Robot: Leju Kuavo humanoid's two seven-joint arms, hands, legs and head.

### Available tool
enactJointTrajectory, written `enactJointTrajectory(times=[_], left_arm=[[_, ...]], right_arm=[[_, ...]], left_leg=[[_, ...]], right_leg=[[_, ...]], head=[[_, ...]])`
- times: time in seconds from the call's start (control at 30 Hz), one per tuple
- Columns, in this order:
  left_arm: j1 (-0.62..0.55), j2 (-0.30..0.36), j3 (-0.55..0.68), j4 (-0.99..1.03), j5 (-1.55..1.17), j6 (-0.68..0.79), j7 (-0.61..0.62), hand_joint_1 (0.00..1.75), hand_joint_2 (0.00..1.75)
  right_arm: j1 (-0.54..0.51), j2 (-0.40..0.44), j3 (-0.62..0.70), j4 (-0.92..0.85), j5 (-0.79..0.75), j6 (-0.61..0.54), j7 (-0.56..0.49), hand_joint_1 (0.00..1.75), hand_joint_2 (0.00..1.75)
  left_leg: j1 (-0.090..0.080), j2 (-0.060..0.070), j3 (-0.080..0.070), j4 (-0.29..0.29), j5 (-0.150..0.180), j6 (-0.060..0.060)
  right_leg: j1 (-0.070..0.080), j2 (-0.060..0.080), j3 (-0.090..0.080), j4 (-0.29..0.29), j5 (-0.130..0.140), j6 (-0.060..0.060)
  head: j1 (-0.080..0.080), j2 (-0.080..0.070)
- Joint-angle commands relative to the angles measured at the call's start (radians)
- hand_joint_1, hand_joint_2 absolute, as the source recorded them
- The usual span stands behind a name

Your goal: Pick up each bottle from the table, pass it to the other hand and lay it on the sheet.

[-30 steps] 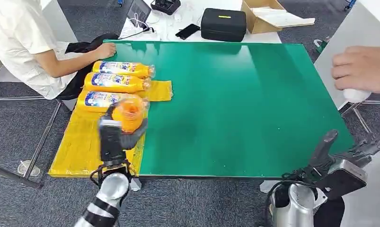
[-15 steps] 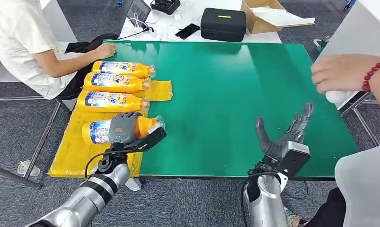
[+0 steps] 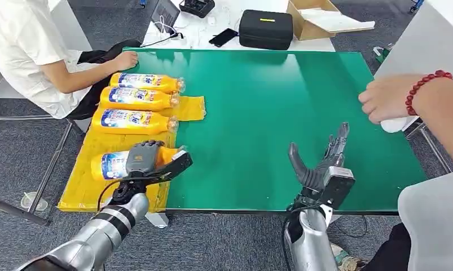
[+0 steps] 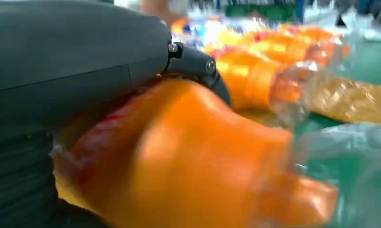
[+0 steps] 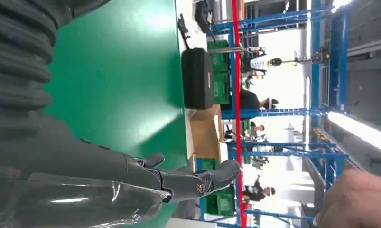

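Bottle (image 3: 118,162) four lies on sheet (image 3: 88,186), left hand (image 3: 145,158) releasing it; right hand (image 3: 325,166) spread, empty.

The robot's two silver arms are showing black ribbed bands and black cables looping at the wrists. The left hand (image 3: 146,157) and right hand (image 3: 324,165) are wearing grey ribbed covers, thick grey thumbs and darker fingers (image 5: 202,181), with small screws gleaming.

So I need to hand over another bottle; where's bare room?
The green table is bare between the yellow sheet and the open right hand. Crowded: three bottles fill the sheet's far end, and the left hand is releasing a fourth bottle.
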Motion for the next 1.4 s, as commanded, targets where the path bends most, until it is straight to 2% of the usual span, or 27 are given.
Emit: enactJointTrajectory(times=[0.03,0.13,0.17,0.33,0.67,0.8,0.9,0.97,1.07,1.13,1.27,1.4], left_arm=[[-0.024,0.004,0.106,0.089,0.048,-0.066,-0.033,0.0,1.75],[-0.022,0.005,0.116,0.094,0.057,-0.078,-0.038,0.0,1.75],[-0.021,0.007,0.123,0.094,0.067,-0.097,-0.045,0.0,1.75],[-0.004,0.019,0.148,0.101,0.104,-0.208,-0.098,0.0,1.75],[0.0,0.018,0.157,0.097,0.113,-0.209,-0.102,0.0,1.75],[0.012,0.002,0.169,0.068,0.124,-0.151,-0.164,0.0,1.75],[0.034,-0.046,0.208,-0.029,0.201,-0.132,-0.288,0.0,1.75],[0.074,-0.071,0.212,-0.144,0.285,-0.209,-0.34,0.0,1.75],[0.158,-0.061,0.111,-0.396,0.391,-0.275,-0.326,0.0,1.75],[0.178,-0.051,0.071,-0.469,0.441,-0.286,-0.31,0.0,1.75],[0.237,-0.038,-0.009,-0.623,0.522,-0.192,-0.345,0.0,1.75],[0.292,-0.013,-0.088,-0.731,0.566,-0.18,-0.356,0.0,1.75]], right_arm=[[-0.039,-0.007,-0.007,0.109,-0.014,0.009,0.008,0.0,1.75],[-0.04,-0.006,-0.01,0.111,-0.016,0.011,0.008,0.0,1.75],[-0.04,-0.007,-0.011,0.113,-0.017,0.012,0.008,0.0,1.75],[-0.045,-0.012,-0.02,0.138,-0.017,0.01,-0.003,0.0,1.75],[-0.045,-0.012,-0.022,0.141,-0.017,0.009,-0.005,0.0,1.75],[-0.036,-0.012,-0.025,0.141,-0.015,0.009,-0.01,0.0,1.75],[-0.02,-0.015,-0.032,0.13,-0.007,-0.003,-0.021,0.0,1.75],[-0.005,-0.018,-0.037,0.115,-0.004,-0.007,-0.021,0.0,1.75],[0.012,-0.023,-0.049,0.105,0.004,-0.02,-0.021,0.0,1.75],[0.015,-0.023,-0.052,0.1,0.011,-0.023,-0.021,0.0,1.75],[0.033,-0.023,-0.06,0.063,0.02,-0.04,-0.021,0.0,1.75],[0.044,-0.03,-0.057,0.043,0.019,-0.04,-0.021,0.0,1.75]], left_leg=[[0.0,0.002,0.003,0.0,-0.001,0.0],[0.0,0.002,0.003,0.0,-0.001,0.0],[0.001,0.004,0.008,0.0,-0.003,0.001],[0.001,0.005,0.007,-0.001,-0.002,0.0],[0.0,0.003,0.008,-0.001,0.0,0.0],[0.0,0.004,0.011,-0.002,-0.001,0.0],[0.0,0.001,0.008,-0.001,0.0,0.0],[0.0,-0.001,0.008,-0.001,0.0,0.0],[0.0,-0.003,0.008,0.0,0.0,0.001],[0.0,-0.001,0.007,0.0,-0.001,0.001],[-0.001,-0.001,0.003,0.0,-0.001,0.0],[-0.001,0.0,0.002,0.0,-0.001,0.0]], right_leg=[[0.001,0.001,0.002,-0.001,0.0,-0.001],[0.0,0.002,0.002,-0.001,0.0,-0.001],[0.001,0.003,0.007,-0.001,-0.001,-0.003],[0.001,0.003,0.006,-0.002,0.0,-0.002],[0.0,0.002,0.007,-0.001,0.001,-0.001],[0.001,0.003,0.01,-0.002,0.0,-0.002],[0.0,0.0,0.008,-0.001,0.0,-0.001],[0.0,-0.003,0.008,-0.001,-0.001,-0.001],[0.0,-0.003,0.008,-0.001,-0.001,-0.001],[0.0,-0.002,0.008,0.0,-0.002,-0.001],[0.0,-0.002,0.003,0.0,-0.001,-0.001],[0.0,0.0,0.002,0.0,-0.001,-0.001]], head=[[0.0,0.0],[0.0,0.0],[0.0,0.0],[0.0,0.0],[0.0,0.0],[0.0,0.0],[0.0,0.0],[0.0,0.0],[0.0,0.0],[0.0,0.0],[0.0,0.0],[0.0,0.0]])
